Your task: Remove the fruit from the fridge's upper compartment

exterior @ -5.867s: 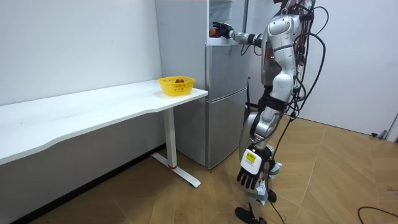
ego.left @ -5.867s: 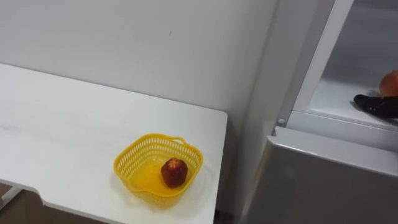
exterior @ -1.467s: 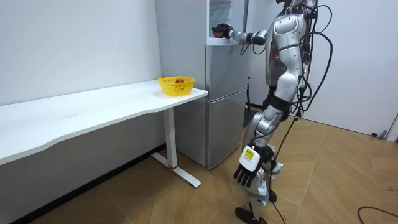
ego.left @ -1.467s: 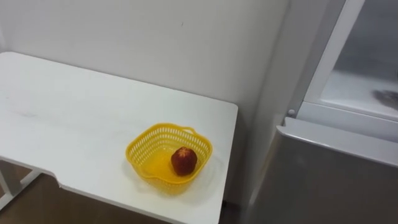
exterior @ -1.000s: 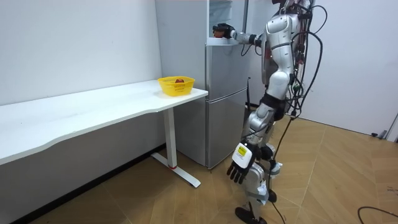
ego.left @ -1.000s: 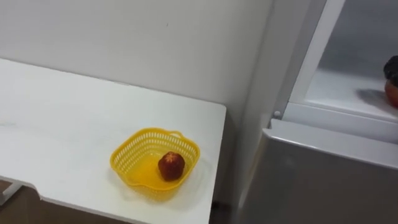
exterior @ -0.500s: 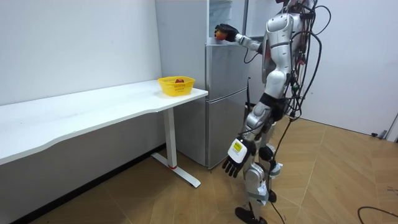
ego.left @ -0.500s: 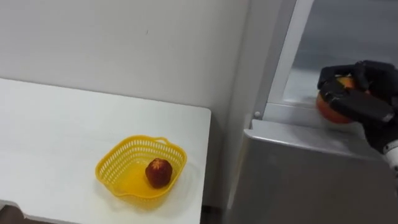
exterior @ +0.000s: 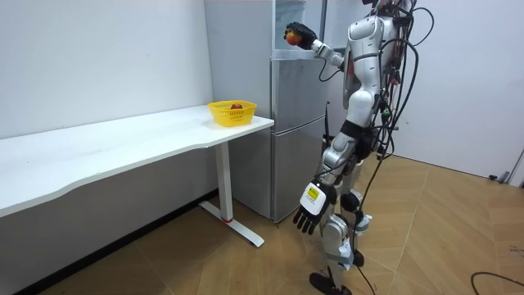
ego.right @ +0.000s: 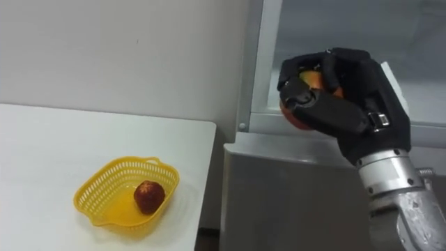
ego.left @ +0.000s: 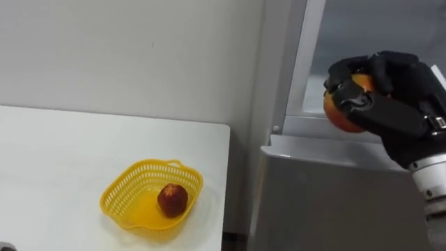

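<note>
A: Holding anything in the right hand (ego.left: 397, 115)?
B: Yes, clamped round 1 orange-red fruit (ego.left: 341, 120), thumb across its front, fingers curled over the top.
A: Clear of the shelf?
B: Seems so. Raised in front of the fridge's open upper compartment (ego.left: 376, 35), just above the closed lower door (ego.left: 327, 188).
A: And to the left of that hand, lower down?
B: A white bench (ego.left: 56, 153) beside the fridge, carrying 1 yellow basket (ego.left: 118, 192) near its corner, well apart from the hand. Inside it, 1 dark red fruit (ego.left: 172, 199).
A: Left hand (exterior: 309, 215)?
B: Hanging low by the knee in the room view, fingers loose and spread, holding nothing, far below the right hand.
A: Stance?
B: Upright, close in front of the fridge, right arm stretched up toward it.
</note>
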Motion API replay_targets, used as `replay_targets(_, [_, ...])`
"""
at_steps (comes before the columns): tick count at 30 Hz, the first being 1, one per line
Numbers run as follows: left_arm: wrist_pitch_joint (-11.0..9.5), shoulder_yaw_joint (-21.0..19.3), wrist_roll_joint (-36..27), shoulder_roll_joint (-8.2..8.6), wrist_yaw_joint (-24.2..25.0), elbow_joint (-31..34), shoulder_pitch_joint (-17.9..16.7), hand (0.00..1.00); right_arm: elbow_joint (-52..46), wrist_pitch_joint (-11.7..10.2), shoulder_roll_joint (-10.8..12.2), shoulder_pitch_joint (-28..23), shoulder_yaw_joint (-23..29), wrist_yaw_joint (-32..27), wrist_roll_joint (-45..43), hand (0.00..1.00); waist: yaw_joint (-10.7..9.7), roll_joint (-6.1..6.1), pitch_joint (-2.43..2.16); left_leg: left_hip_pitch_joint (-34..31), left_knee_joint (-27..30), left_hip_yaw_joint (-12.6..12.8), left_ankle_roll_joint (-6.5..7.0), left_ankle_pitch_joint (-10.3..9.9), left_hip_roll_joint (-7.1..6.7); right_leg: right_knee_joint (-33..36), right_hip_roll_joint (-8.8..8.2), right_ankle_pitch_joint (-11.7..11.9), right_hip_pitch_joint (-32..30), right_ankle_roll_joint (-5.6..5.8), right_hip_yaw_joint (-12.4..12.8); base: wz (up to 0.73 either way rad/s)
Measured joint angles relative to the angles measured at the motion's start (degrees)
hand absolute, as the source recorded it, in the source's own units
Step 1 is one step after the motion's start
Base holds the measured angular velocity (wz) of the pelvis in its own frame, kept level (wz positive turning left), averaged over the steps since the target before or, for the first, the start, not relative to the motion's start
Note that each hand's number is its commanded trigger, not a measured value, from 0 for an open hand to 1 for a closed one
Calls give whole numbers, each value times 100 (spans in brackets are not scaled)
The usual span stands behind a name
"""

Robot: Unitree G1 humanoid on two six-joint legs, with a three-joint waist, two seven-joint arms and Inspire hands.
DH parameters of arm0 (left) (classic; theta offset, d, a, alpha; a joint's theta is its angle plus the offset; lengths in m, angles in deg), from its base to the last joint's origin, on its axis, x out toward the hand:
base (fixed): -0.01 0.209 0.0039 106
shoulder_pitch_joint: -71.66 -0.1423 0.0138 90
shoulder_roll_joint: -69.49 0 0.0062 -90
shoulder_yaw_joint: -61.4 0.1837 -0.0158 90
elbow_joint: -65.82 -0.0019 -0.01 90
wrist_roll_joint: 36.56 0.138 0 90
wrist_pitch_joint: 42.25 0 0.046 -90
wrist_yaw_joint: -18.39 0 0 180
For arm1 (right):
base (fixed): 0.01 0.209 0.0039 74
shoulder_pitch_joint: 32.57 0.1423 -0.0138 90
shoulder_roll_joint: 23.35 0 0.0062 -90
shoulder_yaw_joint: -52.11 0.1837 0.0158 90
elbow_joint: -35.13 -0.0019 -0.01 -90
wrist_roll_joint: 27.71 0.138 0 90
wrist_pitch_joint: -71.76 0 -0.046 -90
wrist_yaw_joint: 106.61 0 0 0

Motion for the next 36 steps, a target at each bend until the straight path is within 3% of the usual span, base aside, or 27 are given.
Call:
replay_targets(7, [-70,35,-156,-7,14,-114,159,0,-142,-18,100,-44,-727,484,-964,100,130,-12,17,-59,-8,61,-1,-1,10,53,3,2,-105,-3,38,-3])
replay_targets(15, [-105,197,-156,-38,27,-396,366,0,-141,108,393,-42,-1302,1068,-1417,100,355,-177,28,-70,-4,-24,-1,-1,9,25,-5,2,-48,-3,-60,6])
replay_targets(21, [-122,185,-140,-53,151,-634,500,0,-136,139,518,201,-1447,1231,-2066,100,732,-290,13,-80,-1,-128,-3,-3,8,16,-4,2,-13,-2,-154,8])
replay_targets(24, [-122,188,-143,-63,158,-648,484,0,-136,137,600,349,-1558,1220,-2439,100,859,-332,32,-97,16,-172,-3,-3,6,14,-7,2,-3,-3,-201,7])
replay_targets(26, [-124,188,-157,-66,162,-636,496,0,-129,129,702,366,-1569,1211,-2542,100,969,-414,75,-145,50,-242,-7,-5,5,13,-13,2,-3,-3,-291,15])
replay_targets(29, [-126,208,-159,-64,208,-636,515,0,-28,86,831,378,-1736,1121,-2707,100,984,-436,89,-258,150,-368,-19,-20,-5,12,-15,2,-7,-3,-366,21])
replay_targets(33, [-125,209,-151,-102,269,-634,542,0,406,28,854,383,-1853,1105,-2779,100,1063,-428,102,-356,215,-465,-30,-36,-8,12,-17,2,-20,-3,-445,13])
replay_targets(36, [-125,203,-143,-119,301,-630,621,0,965,31,834,529,-1890,1092,-2889,100,1128,-489,115,-463,256,-567,-38,-33,-24,12,-18,2,-82,-4,-479,9])
